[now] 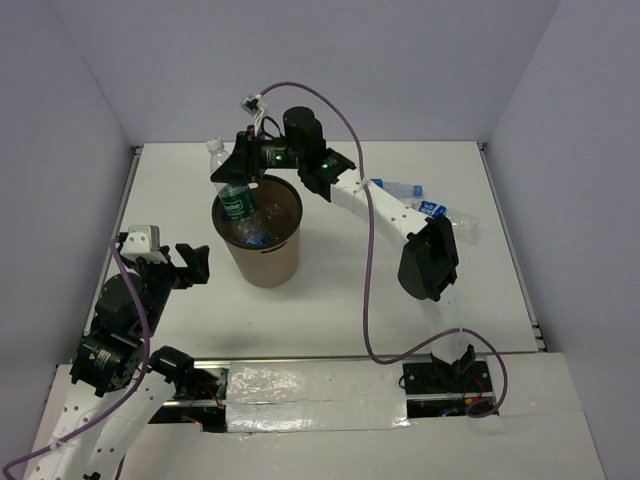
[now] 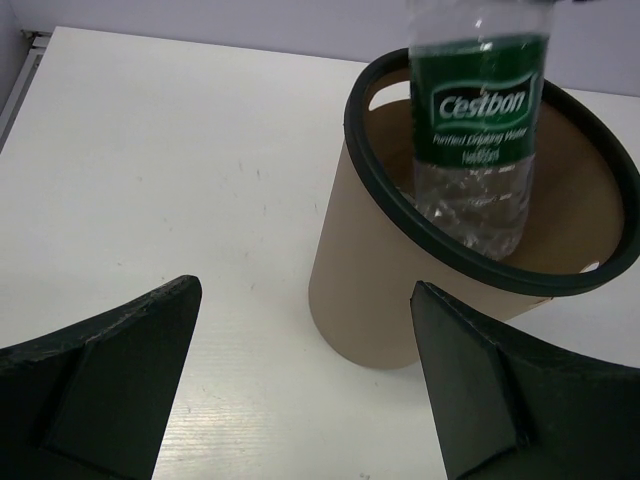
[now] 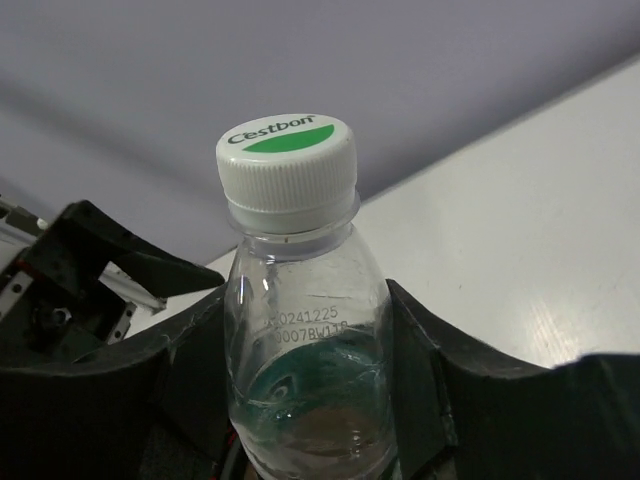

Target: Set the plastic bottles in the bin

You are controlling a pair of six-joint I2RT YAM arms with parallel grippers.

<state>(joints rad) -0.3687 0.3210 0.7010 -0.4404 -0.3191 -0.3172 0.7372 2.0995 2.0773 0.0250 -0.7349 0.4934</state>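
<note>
The green-label plastic bottle (image 1: 232,196) hangs tilted over the brown bin (image 1: 266,262), its lower end inside the black rim and its white cap (image 1: 214,147) pointing back left. My right gripper (image 1: 245,166) is opening around its shoulder; in the right wrist view the fingers (image 3: 420,370) are on both sides of the bottle (image 3: 300,300). Blue-label bottles (image 1: 256,236) lie inside the bin. Two more blue-label bottles (image 1: 403,187) (image 1: 446,213) lie on the table at the right, partly behind the right arm. My left gripper (image 1: 176,262) stands open and empty, left of the bin (image 2: 360,300).
The white table (image 1: 420,300) is walled at the back and sides. The right arm's purple cable (image 1: 368,290) loops from the gripper down to the near edge. A metal rail (image 1: 510,250) runs along the table's right side.
</note>
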